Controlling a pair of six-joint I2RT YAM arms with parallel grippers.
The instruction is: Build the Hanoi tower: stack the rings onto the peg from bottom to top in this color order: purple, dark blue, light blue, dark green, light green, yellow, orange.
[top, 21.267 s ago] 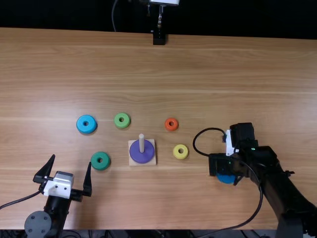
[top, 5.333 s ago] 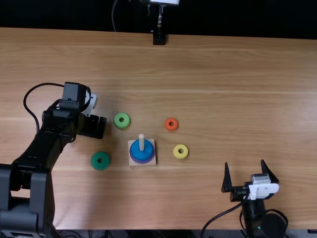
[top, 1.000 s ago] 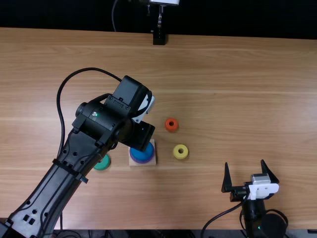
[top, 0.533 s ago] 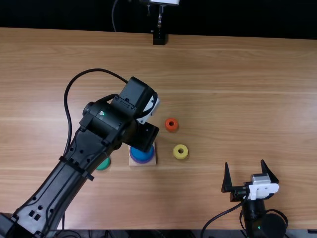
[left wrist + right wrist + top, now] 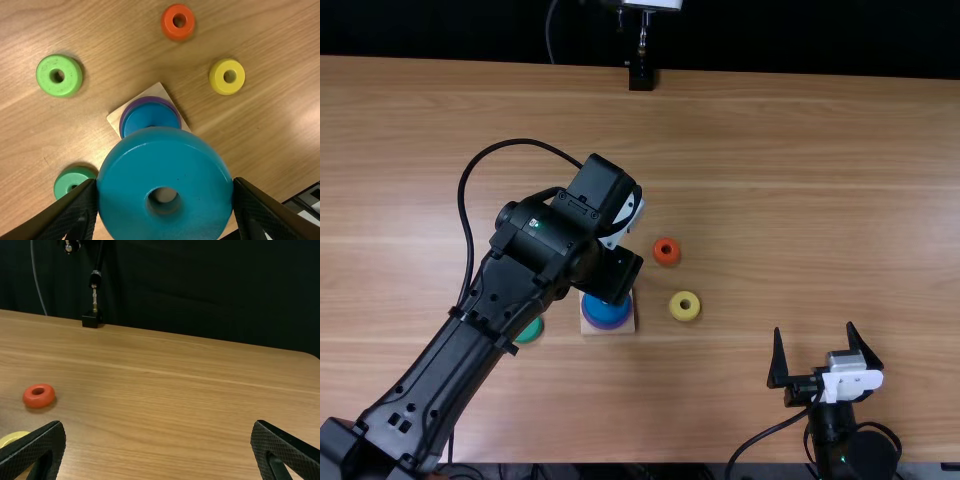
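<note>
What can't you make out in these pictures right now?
- Peg: top view, behind the left gripper.
- Part of the dark green ring: top view, under the left arm.
- Part of the dark blue ring: left wrist view, behind the light blue ring.
- Part of the yellow ring: right wrist view, edge and finger.

Light blue ring (image 5: 125,200) clamped between jaws | dark blue ring (image 5: 150,116) atop purple ring (image 5: 150,99) | orange ring (image 5: 178,35), yellow ring (image 5: 227,88) on table (image 5: 280,125)

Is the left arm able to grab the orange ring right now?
Probably not: its fingers are full, holding the light blue ring. Nothing seems to cover the orange ring, so emptying them first might do it.
</note>
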